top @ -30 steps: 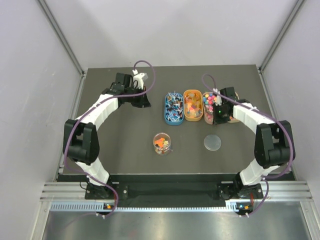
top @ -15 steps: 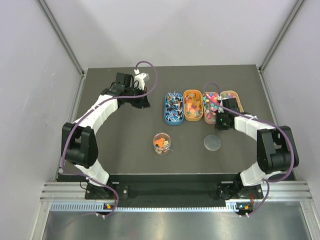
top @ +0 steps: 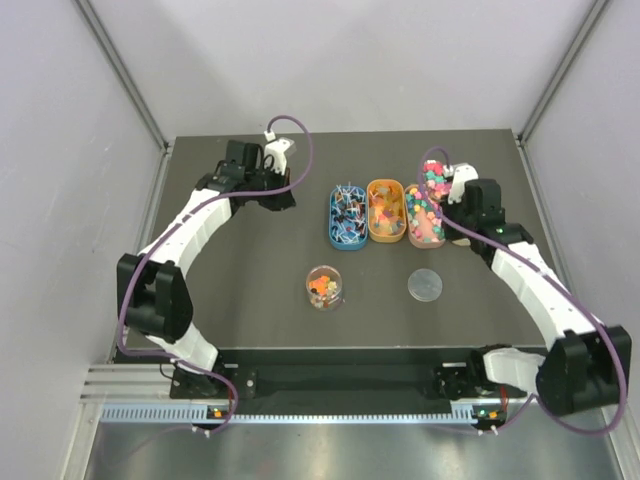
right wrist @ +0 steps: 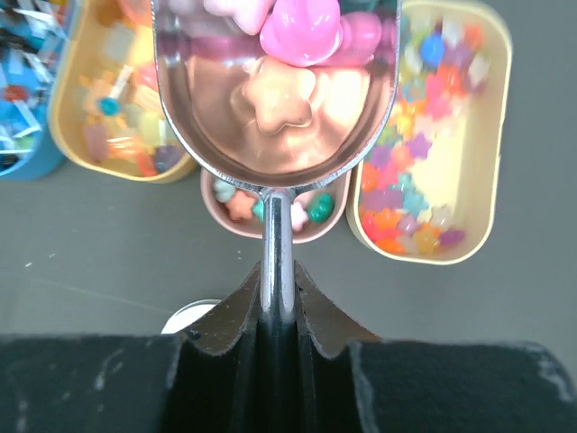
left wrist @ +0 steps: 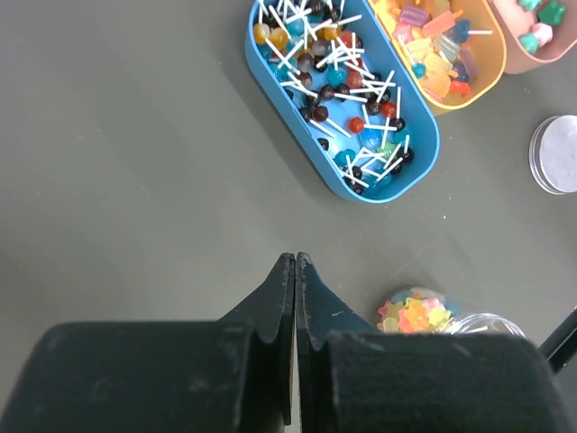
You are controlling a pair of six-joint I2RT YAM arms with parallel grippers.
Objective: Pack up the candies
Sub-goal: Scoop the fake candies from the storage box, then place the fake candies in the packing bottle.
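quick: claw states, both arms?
Left claw: closed, empty.
Right claw: closed on scoop handle, candies in the scoop.

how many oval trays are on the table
4, side by side in one row: blue tray, orange tray, pink tray, and a yellow tray at the right end, mostly hidden behind the right arm in the top view.

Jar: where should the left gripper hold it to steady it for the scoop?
Grip the jar across its round clear wall, below the rim, coming from the left arm's side. It stands upright, mouth open, so a top approach would likely block the scoop. The left gripper is shut; open it first.
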